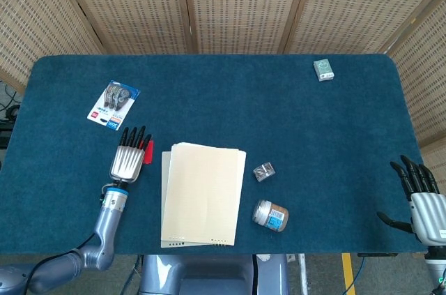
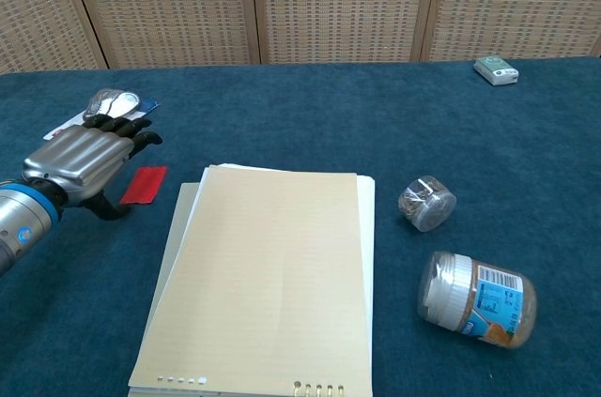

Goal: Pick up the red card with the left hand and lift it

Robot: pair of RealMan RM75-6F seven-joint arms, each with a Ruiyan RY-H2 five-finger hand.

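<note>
The red card (image 2: 144,184) lies flat on the blue table cloth, just left of the paper stack; in the head view only a strip of the red card (image 1: 148,151) shows beside my hand. My left hand (image 1: 129,155) hovers over the card's left side with fingers stretched out and holding nothing; the chest view shows the left hand (image 2: 83,161) with its thumb (image 2: 109,210) hanging near the card's lower left corner. My right hand (image 1: 417,199) hovers open at the table's right front edge.
A cream paper stack (image 1: 202,194) lies right of the card. A blister pack (image 1: 113,103) sits behind my left hand. A small wrapped item (image 1: 263,171) and a toppled jar (image 1: 270,215) lie right of the paper. A green box (image 1: 323,69) is far back right.
</note>
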